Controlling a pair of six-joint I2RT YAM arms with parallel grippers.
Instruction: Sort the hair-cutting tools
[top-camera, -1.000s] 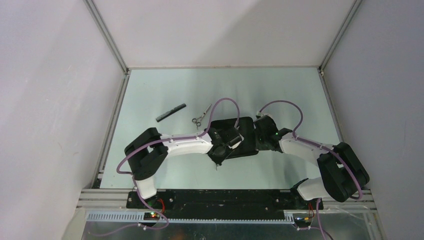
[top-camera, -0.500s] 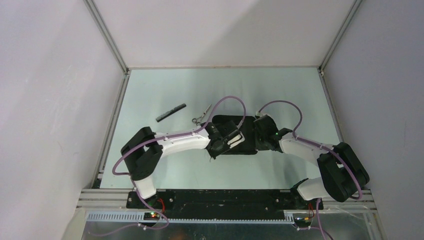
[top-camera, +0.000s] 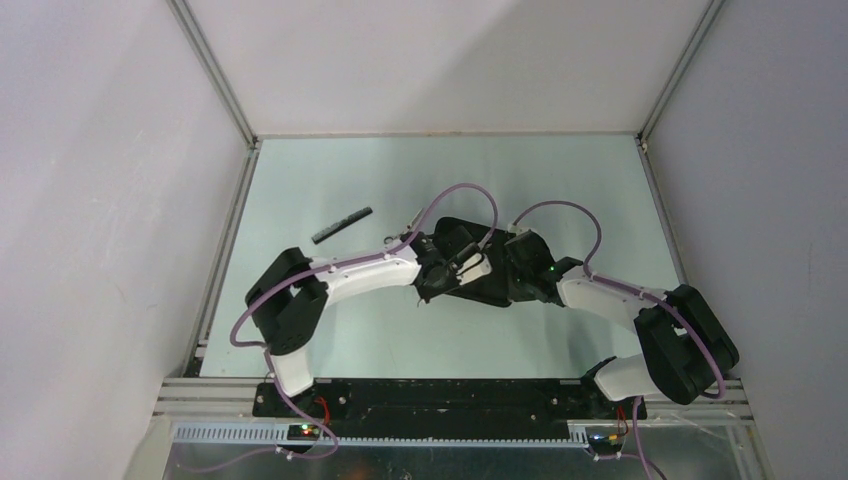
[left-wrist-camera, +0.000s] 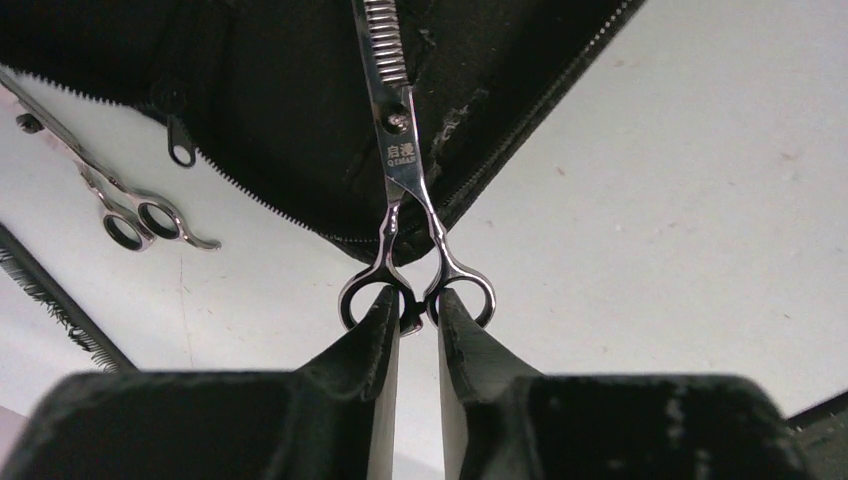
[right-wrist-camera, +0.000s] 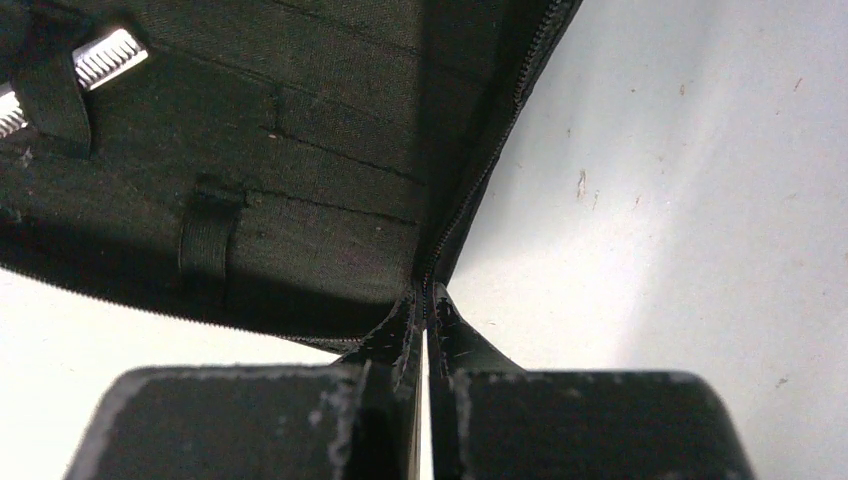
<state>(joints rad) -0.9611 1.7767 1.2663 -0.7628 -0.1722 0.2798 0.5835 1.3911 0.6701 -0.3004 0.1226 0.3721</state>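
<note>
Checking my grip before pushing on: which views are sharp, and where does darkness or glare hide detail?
Left wrist: sharp; the thinning scissors show teeth and engraving, the left claw near the lens looks slightly soft. Right wrist: the pouch lining is dim, its straps readable; the table is bright. Top external: the pouch area is one black mass.

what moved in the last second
The left gripper, opening slightly in the loops of the toothed scissors, reached farther out, and the pouch swung askew and slid back with it. The right gripper stayed pinched on the pouch's edge. The comb and the other scissors did not move.
</note>
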